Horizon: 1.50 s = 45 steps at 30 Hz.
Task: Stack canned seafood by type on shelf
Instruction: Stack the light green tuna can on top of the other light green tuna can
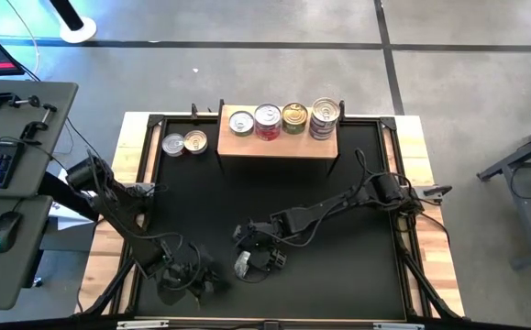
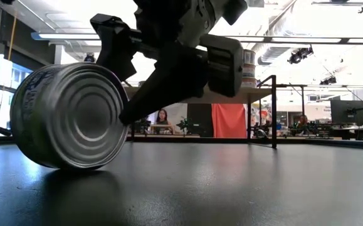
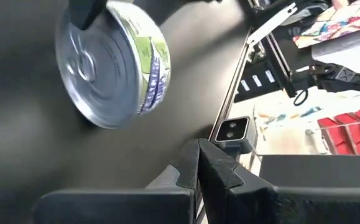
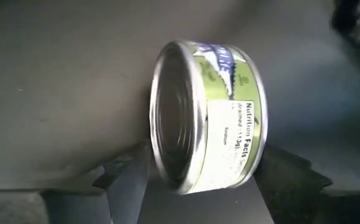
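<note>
Item: one green-labelled tin (image 4: 207, 118), tipped on its edge on the black mat (image 1: 338, 275) at the table's near side. Right claw (image 1: 251, 259) clamped its two flat ends. Left claw (image 1: 184, 280) rested shut nearby. Shelf (image 1: 279, 144) stood far, stacks begun. Risk: tilted tin could roll or slip on lifting.

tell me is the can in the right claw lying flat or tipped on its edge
Tipped on edge. The green-labelled can shows its ribbed round end sideways, rim on the black mat, with the right claw straddling its flat ends.
</note>
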Available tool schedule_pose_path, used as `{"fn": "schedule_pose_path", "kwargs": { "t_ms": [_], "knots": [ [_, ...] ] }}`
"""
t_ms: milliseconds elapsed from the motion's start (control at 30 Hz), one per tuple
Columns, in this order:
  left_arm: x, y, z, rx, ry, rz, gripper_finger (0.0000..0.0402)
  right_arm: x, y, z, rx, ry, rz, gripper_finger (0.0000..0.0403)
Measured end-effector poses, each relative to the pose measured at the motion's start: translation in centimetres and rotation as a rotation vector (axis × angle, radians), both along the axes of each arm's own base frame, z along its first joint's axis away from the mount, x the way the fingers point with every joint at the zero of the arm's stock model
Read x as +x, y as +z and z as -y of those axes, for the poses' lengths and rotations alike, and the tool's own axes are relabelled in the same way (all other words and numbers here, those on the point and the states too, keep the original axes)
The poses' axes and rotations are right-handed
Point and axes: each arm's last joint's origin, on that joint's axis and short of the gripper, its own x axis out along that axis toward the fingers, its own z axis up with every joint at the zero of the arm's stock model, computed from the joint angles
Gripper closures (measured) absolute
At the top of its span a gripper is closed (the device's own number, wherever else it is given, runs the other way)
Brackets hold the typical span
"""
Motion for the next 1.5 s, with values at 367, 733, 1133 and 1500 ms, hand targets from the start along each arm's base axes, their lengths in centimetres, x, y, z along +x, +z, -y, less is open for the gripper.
{"fn": "schedule_pose_path", "kwargs": {
  "t_ms": [367,733,1133,1500],
  "knots": [
    [1.9,-4.7,1.4,-0.002,0.001,0.025,0.0401,-0.5,0.0,-1.4,0.022,0.003,-0.023,0.0155],
    [3.0,-5.6,0.5,0.058,-0.013,0.003,0.0401,-0.8,0.2,-3.2,0.215,-0.231,-0.106,0.0156],
    [4.8,-5.4,-1.0,0.088,-0.061,0.005,0.0401,-0.9,0.3,-3.6,0.257,-0.437,-0.106,0.0156],
    [5.4,-4.3,-0.7,0.135,-0.13,0.123,0.0401,-0.5,0.6,-3.4,0.388,-0.688,-0.101,0.0156]
  ]
}}
